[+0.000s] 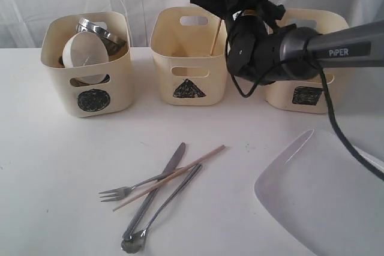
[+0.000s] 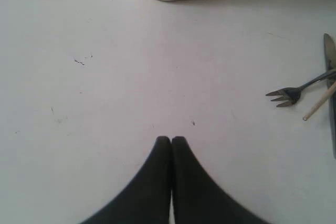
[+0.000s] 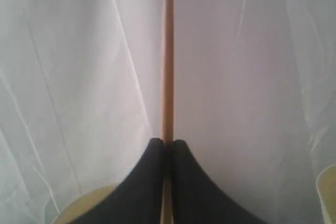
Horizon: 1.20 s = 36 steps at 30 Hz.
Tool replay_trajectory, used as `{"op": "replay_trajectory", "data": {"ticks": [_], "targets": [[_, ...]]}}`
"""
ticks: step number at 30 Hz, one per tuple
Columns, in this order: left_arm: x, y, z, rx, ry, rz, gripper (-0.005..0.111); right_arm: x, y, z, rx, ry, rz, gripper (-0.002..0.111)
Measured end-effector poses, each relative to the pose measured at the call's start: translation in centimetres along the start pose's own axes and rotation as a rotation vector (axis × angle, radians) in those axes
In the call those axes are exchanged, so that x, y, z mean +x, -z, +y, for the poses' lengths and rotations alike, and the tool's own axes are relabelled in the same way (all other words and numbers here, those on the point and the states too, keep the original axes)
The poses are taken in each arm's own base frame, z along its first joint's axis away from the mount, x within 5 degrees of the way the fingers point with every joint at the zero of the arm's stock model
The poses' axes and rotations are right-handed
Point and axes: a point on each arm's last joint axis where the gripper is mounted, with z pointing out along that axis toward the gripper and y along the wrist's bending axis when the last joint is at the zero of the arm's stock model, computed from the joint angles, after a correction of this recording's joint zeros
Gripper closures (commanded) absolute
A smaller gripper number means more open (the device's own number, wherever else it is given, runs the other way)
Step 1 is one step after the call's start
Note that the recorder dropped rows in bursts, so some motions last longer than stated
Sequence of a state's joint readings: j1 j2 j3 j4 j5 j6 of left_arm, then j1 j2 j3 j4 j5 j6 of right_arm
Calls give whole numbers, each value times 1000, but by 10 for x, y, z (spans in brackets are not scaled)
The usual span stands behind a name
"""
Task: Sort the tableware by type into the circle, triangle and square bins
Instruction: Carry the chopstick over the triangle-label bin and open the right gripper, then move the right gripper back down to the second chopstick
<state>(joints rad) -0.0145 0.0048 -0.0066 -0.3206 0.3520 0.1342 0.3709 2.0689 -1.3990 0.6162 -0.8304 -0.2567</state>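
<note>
**One chopstick at the triangle bin, cutlery waiting on the bench**

The right gripper [image 3: 168,142] was closed tight on a wooden chopstick [image 1: 214,37], pinching it partway along its length. In the right wrist view the long end stood straight out beyond the fingertips. In the exterior view the stick hung steeply tilted over the mouth of the triangle bin [image 1: 180,67], with its lower end apparently inside the rim. Whether it touched the floor of the bin could not be told.

The left gripper [image 2: 171,140] hovered over bare bench with its fingers pressed together and nothing between them.

The circle bin [image 1: 63,82] held a small white bowl [image 1: 84,51] and steel vessels [image 1: 93,26] behind it. No contents showed in the square bin [image 1: 282,97], which the arm partly hid. On the bench lay a crossed heap: the fork [image 1: 120,193], the knife [image 1: 178,153], the spoon [image 1: 180,185] and a second chopstick [image 1: 204,156]. The large white plate [image 1: 312,190] sat well apart at the near right.

The step in hand looked like dropping the chopstick into the triangle bin. The next move called for opening the gripper while the stick sat inside the rim, so that it fell in rather than tipping over the edge. After that, the overlapping cutlery would need to be picked out one piece at a time.
</note>
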Motion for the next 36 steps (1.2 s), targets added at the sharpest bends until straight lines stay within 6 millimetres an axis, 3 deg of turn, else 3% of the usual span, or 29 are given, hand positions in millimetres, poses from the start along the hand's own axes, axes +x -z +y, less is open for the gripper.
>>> {"op": "replay_trajectory", "data": {"ticks": [6,13,16,18,19,22,24,29,31,33,36], "targets": [[0,0,0,0,0,0,107,10,-17,4,-109,94,111,77],[0,0,0,0,0,0,107,0,-20,9,-137,117,114,74],[0,0,0,0,0,0,107,-14,-15,14,-177,109,216,77],[0,0,0,0,0,0,107,-37,-3,21,-241,104,340,90],[0,0,0,0,0,0,107,-43,2,24,-265,113,383,108],[0,0,0,0,0,0,107,-77,36,33,-437,256,633,108],[0,0,0,0,0,0,107,-80,57,35,-561,380,798,108],[0,0,0,0,0,0,107,-45,107,56,-1047,777,1112,106],[0,0,0,0,0,0,107,-21,122,70,-1240,917,1155,96],[0,0,0,0,0,0,107,9,134,82,-1377,1039,1184,86],[0,0,0,0,0,0,107,35,140,89,-1439,1139,1203,82]]}}
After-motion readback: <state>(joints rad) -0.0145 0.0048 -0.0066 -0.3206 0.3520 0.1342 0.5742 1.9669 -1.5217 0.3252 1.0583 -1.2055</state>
